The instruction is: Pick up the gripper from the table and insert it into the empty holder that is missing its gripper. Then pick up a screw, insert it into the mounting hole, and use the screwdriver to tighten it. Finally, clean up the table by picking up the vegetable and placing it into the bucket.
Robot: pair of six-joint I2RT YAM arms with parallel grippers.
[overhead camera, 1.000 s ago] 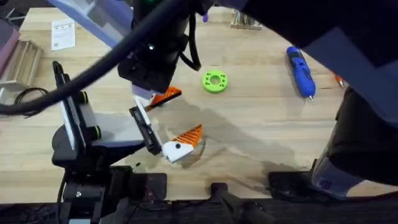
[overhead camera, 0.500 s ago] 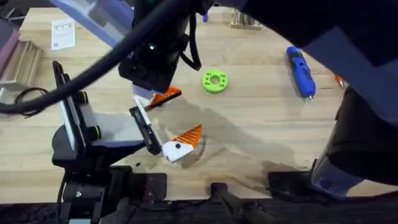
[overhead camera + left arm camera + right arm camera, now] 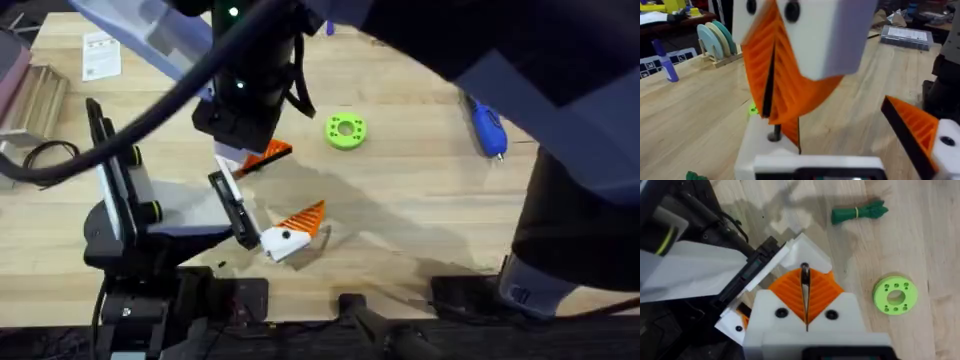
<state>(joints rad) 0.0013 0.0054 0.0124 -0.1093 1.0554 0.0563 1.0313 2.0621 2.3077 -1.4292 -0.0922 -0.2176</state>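
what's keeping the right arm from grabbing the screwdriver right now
Probably just its closed jaws: the right gripper is shut over the white holder. The screwdriver itself lies bare on the table, with nothing on it.

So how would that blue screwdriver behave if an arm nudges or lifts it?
The blue screwdriver lies flat on the table; its rounded barrel looks apt to roll if pushed sideways. It seems rigid, and probably heavier at the thick body, so a grip near the thin tip may tilt it.

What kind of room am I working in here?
Likely a robotics lab or workshop: a wooden workbench, a blue powered screwdriver lying on it, and cluttered side tables behind.
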